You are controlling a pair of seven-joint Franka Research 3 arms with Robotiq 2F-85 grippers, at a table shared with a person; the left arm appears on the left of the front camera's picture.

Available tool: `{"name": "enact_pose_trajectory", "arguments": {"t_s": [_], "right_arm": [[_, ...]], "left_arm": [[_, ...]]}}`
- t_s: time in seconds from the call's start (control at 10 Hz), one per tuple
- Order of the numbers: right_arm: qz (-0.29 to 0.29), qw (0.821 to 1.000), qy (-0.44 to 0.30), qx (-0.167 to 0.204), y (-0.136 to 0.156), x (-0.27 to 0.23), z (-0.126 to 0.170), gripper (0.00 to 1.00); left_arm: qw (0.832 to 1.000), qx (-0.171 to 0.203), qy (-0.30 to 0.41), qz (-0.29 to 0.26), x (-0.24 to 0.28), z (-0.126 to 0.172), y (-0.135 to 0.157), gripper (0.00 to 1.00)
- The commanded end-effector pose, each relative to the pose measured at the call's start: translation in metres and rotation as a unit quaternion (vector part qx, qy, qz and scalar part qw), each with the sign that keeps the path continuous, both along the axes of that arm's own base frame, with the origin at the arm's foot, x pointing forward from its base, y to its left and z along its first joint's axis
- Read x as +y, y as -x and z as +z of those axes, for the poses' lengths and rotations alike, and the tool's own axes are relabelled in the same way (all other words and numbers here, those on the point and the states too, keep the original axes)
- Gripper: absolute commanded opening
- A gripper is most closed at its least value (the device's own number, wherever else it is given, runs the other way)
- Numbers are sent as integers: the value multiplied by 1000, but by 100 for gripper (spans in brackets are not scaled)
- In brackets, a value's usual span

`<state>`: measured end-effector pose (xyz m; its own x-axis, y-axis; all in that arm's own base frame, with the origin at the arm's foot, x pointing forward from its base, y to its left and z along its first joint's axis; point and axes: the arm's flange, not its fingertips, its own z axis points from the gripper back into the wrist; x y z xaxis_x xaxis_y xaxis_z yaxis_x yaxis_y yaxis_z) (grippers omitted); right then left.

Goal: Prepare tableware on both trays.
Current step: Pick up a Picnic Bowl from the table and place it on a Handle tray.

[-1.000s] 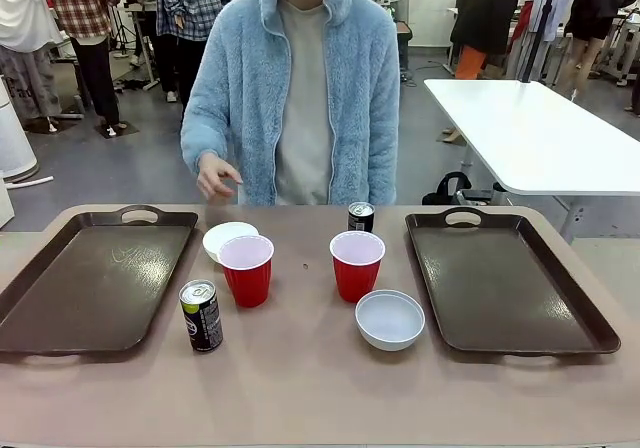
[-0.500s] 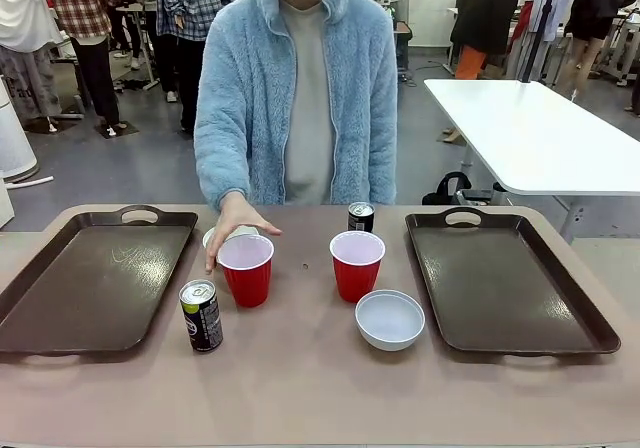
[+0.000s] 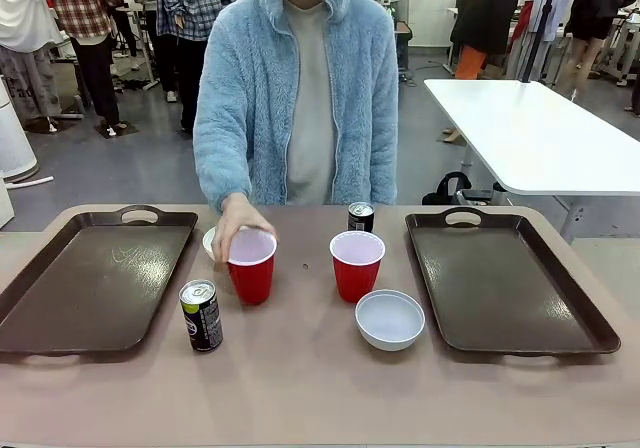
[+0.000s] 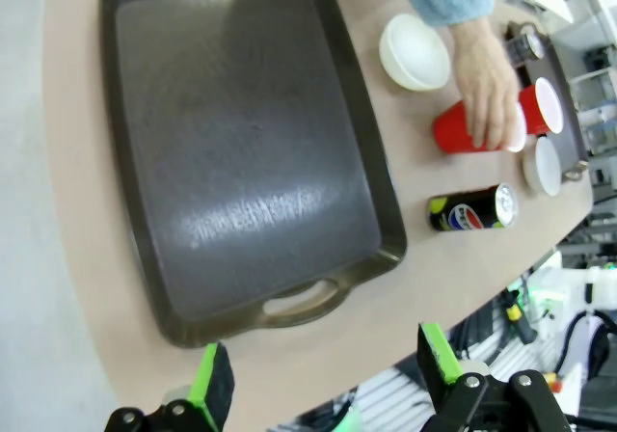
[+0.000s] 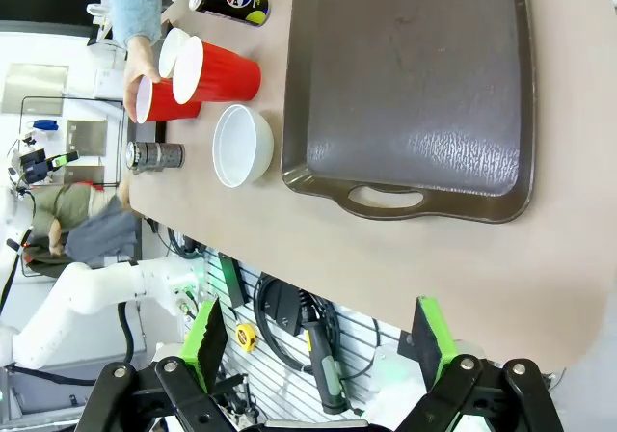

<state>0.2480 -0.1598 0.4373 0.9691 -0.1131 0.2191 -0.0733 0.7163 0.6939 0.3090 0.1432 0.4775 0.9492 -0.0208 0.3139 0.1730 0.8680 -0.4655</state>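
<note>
Red cup (image 3: 252,278), white inside, in person's hand (image 3: 234,230) near L tray (image 3: 90,278).

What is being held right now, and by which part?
The person's hand grips one red cup by its upper part, near the rim. The left gripper and right gripper are open, holding nothing.

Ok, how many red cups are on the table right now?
2. One red cup stands left of centre with the person's hand on its rim; the other cup stands right of centre, behind the white bowl. None seems hidden.
</note>
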Motion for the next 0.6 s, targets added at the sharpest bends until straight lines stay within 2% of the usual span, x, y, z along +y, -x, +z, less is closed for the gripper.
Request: {"name": "enact_pose_trajectory", "arguments": {"t_s": [0.0, 0.1, 0.3, 0.5], "right_arm": [[-2, 1000, -3, -4, -2, -1, 0, 100], [0, 1000, 0, 0, 0, 0, 0, 100], [2, 994, 81, 73, -25, 47, 38, 100], [-10, 980, 154, 123, -47, 111, 33, 100]], "left_arm": [[1000, -3, 6, 0, 3, 0, 0, 100], [1000, -3, 6, 0, 3, 0, 0, 100], [1000, -3, 6, 0, 3, 0, 0, 100], [1000, -3, 6, 0, 3, 0, 0, 100]]}}
